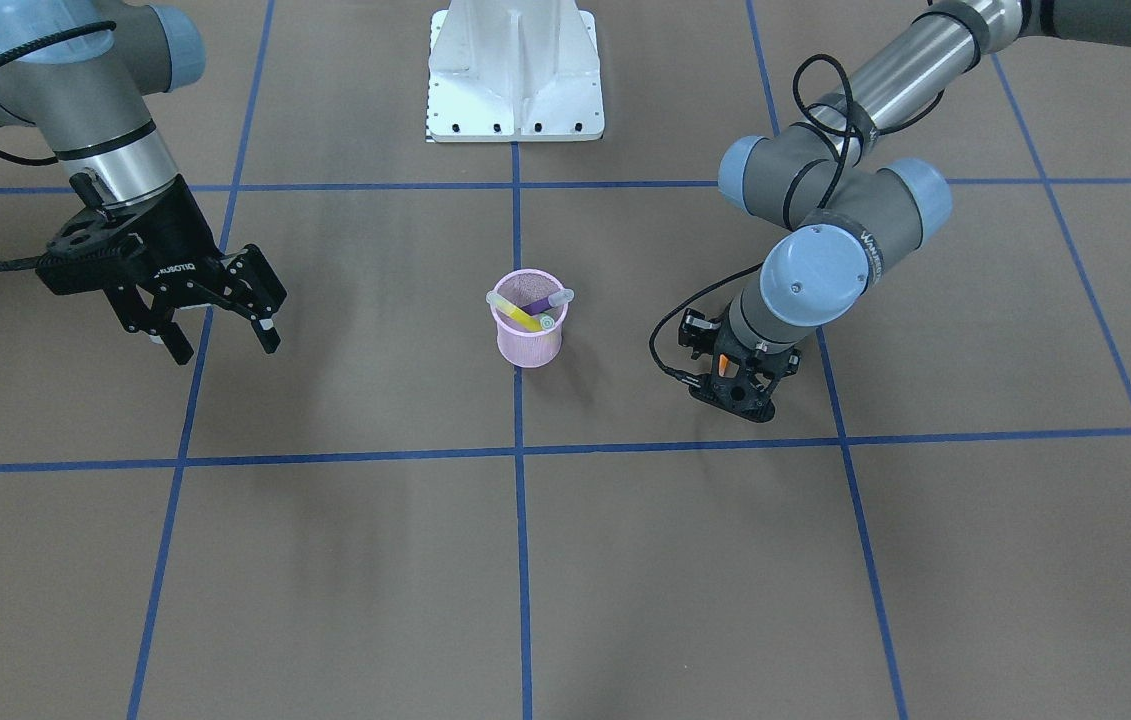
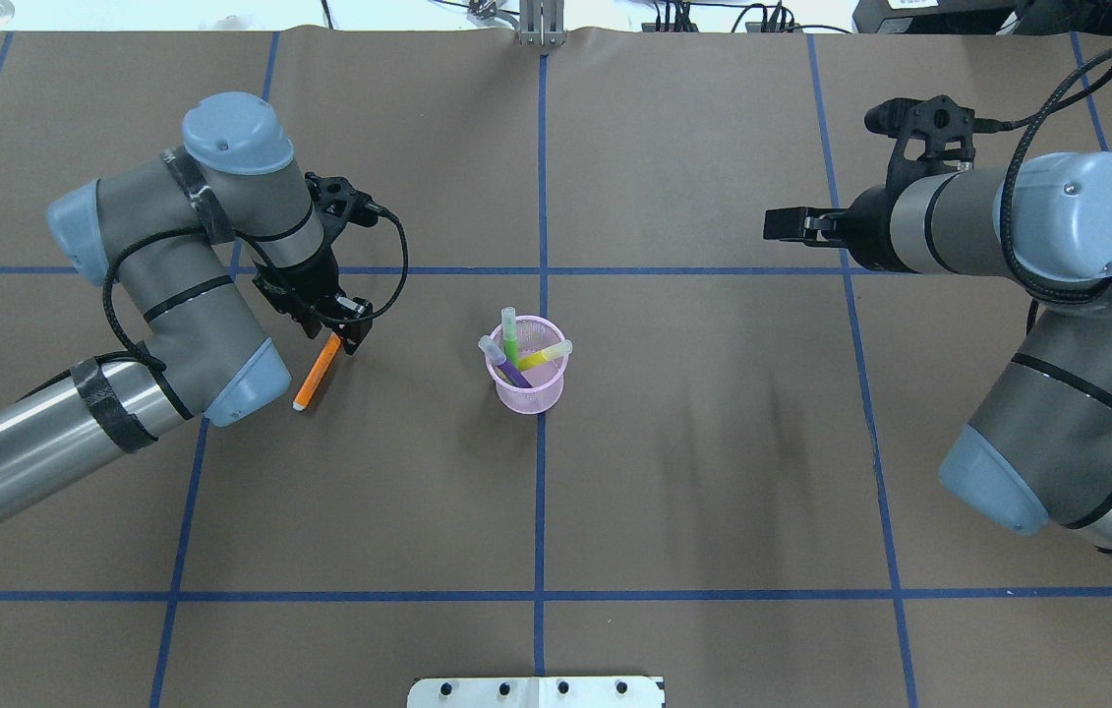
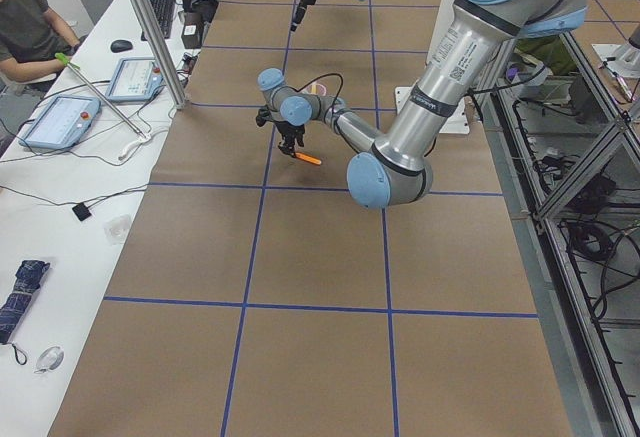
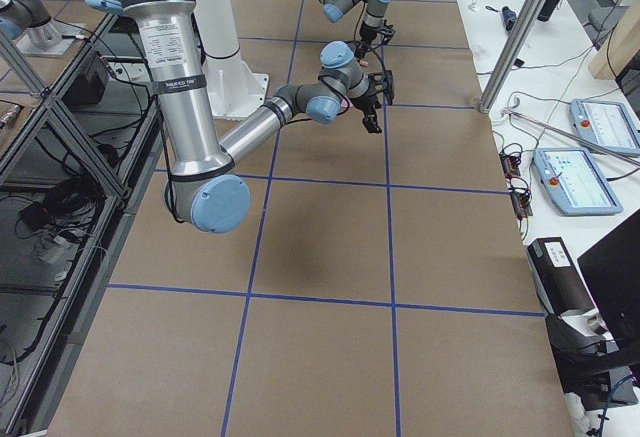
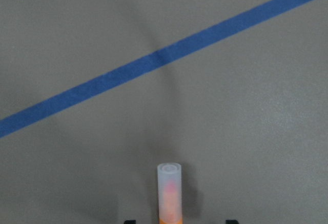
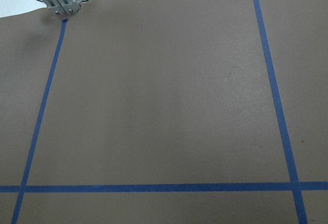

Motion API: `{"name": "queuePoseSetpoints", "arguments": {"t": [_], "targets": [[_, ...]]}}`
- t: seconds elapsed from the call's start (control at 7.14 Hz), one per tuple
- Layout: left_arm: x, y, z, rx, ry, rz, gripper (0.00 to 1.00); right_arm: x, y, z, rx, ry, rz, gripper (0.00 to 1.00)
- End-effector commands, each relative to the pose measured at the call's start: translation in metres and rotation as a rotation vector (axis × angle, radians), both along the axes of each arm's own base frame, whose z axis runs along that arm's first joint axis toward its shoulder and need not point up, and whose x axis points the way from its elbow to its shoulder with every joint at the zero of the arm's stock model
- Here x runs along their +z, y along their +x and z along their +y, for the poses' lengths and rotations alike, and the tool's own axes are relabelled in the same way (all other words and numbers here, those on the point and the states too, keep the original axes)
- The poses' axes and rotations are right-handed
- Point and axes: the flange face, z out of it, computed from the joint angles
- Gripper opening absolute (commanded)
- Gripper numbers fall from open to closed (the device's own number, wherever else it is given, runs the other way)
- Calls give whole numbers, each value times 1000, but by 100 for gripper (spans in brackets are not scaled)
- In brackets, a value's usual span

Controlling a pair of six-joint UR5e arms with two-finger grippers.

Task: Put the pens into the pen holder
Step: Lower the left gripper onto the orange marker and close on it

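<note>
The pink mesh pen holder (image 2: 528, 385) stands at the table's centre and holds the purple (image 2: 508, 366), green (image 2: 510, 336) and yellow (image 2: 548, 355) pens. It also shows in the front view (image 1: 528, 340). The orange pen (image 2: 316, 374) lies on the table to its left, pale cap pointing toward the robot. My left gripper (image 2: 344, 336) is low over the pen's far end. The left wrist view shows the capped pen (image 5: 169, 188) between two fingertips (image 5: 129, 221) standing well apart, so the gripper is open around it. My right gripper (image 1: 225, 342) is open and empty, far off.
The white robot base plate (image 1: 515, 80) sits at the near middle edge of the table. Blue tape lines (image 2: 541, 511) grid the brown table. A side bench with tablets (image 3: 60, 122) and a seated person lies beyond the far edge.
</note>
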Motion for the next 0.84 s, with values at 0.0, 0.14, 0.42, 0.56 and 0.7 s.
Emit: {"name": "queuePoseSetpoints", "arguments": {"t": [0.0,0.14,0.42,0.56,0.7], "targets": [[3,1,2,3,-2,-4,57,1,0,0,0,0,0,100],[4,2,1,3,-4,-6,57,1,0,0,0,0,0,100],[6,3,0,3,-7,-10,54,2,0,0,-1,-1,2,100],[6,3,0,3,-7,-10,45,1,-1,0,-1,0,0,100],[8,3,1,3,-9,-12,34,2,0,0,1,0,1,100]]}}
